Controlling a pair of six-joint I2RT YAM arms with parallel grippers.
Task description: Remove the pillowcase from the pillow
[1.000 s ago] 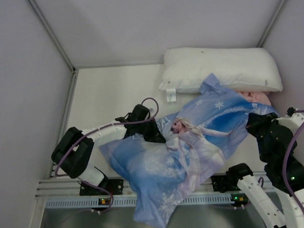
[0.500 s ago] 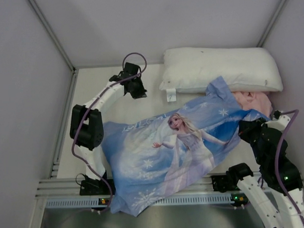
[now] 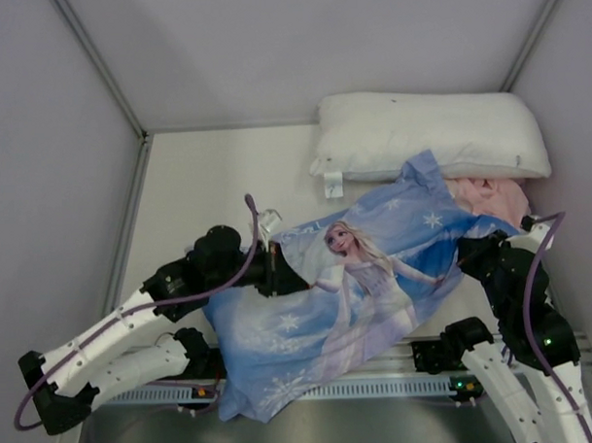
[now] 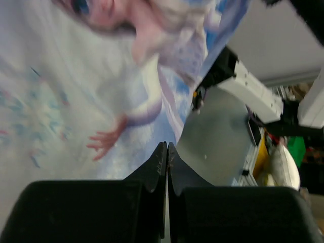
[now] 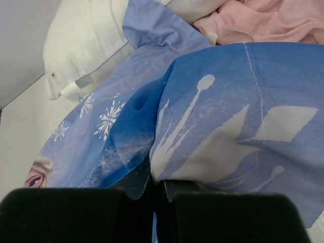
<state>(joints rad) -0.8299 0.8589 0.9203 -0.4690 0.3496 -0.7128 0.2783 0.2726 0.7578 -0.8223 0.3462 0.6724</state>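
Pale desk [image 3: 207,186]: the pillowcase [image 3: 376,277] lies print-up (long axis near-left edge to far-right corner). The right jaws pinch its right end; the left jaws, pressed together empty, have swung from the far edge back over its left side.

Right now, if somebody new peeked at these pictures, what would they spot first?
Probably the big light blue fabric pillowcase with the blonde ice princess and snowflakes, spread across the middle of the table. Behind it lies a plump white pillow with a small white tag. The black left gripper is shut above the case's left part, and the black right gripper pinches its right edge.
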